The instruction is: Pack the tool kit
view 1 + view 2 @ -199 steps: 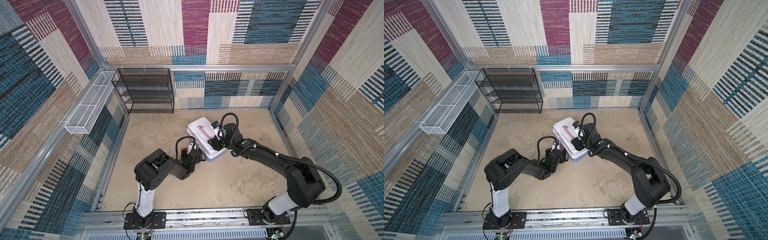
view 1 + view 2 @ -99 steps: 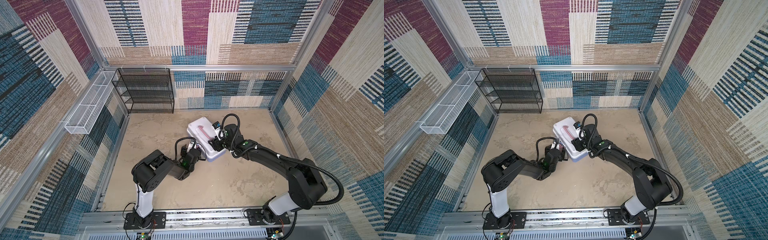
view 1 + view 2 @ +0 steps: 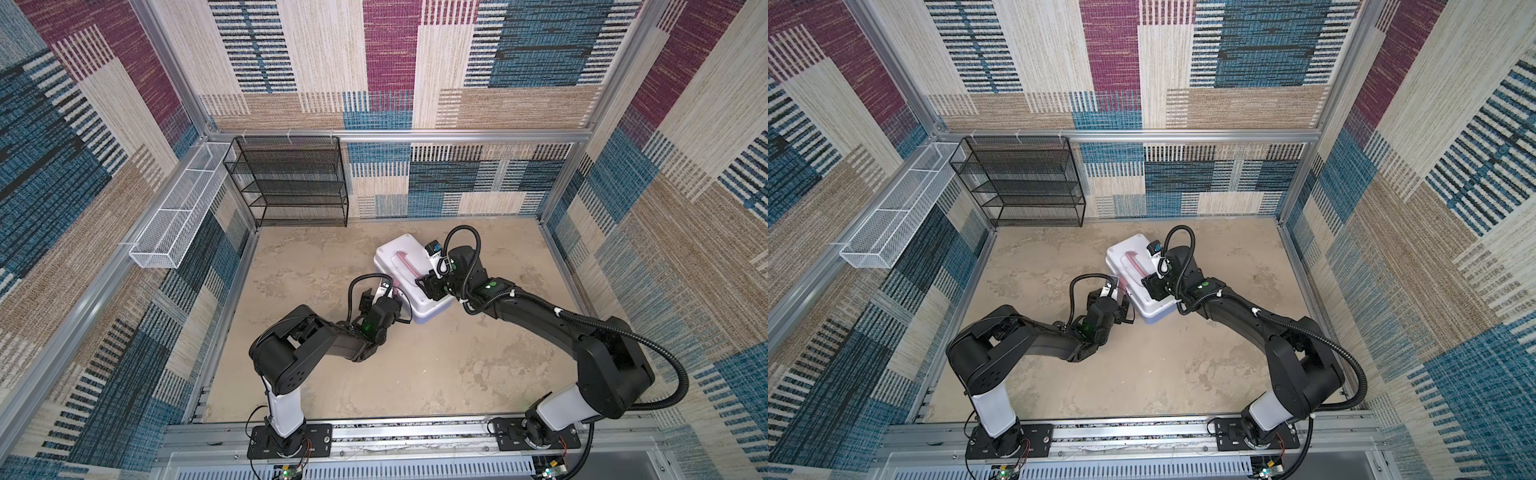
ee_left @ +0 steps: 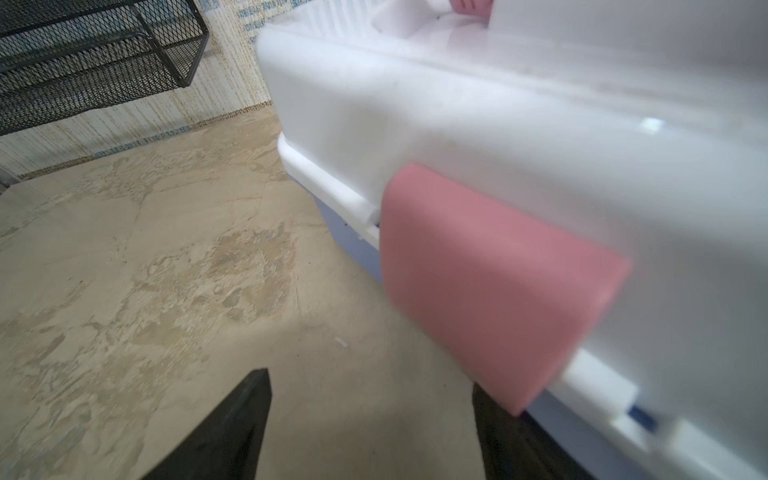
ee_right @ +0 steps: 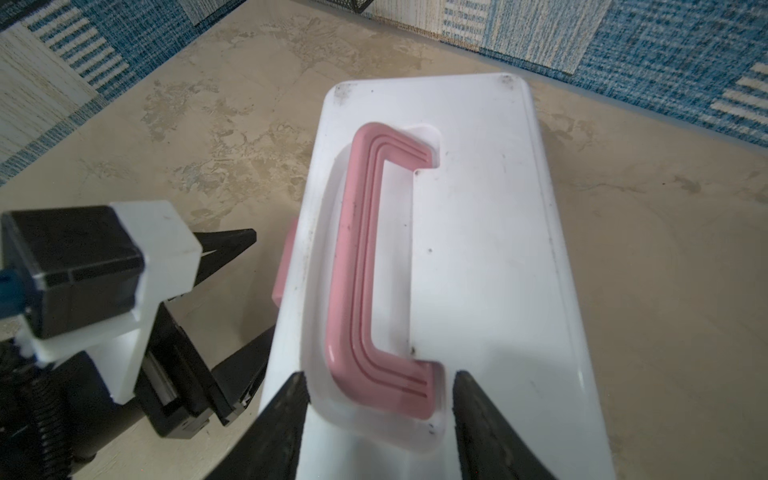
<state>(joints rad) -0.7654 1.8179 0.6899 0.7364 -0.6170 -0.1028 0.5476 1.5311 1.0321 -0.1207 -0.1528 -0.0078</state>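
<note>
Now left fingers (image 4: 232, 424) are hovering spread by the latch (image 4: 490, 282) at 7 o'clock of the kit (image 3: 395, 254), right fingers (image 5: 282, 424) spread, straddling the handle (image 5: 353, 257).

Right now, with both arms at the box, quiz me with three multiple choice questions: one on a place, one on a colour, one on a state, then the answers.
1. Where does the black mesh rack stand? A) against the back wall B) at the front rail C) mid-floor
2. What colour is the handle on the tool kit's lid? A) blue B) black C) pink
3. How is the lid? A) raised wide B) down on the base C) taken off
Answers: 1 A, it backs onto that wall in both top views. 2 C, pink in the lid's recess. 3 B, the pink latch spans the seam.
</note>
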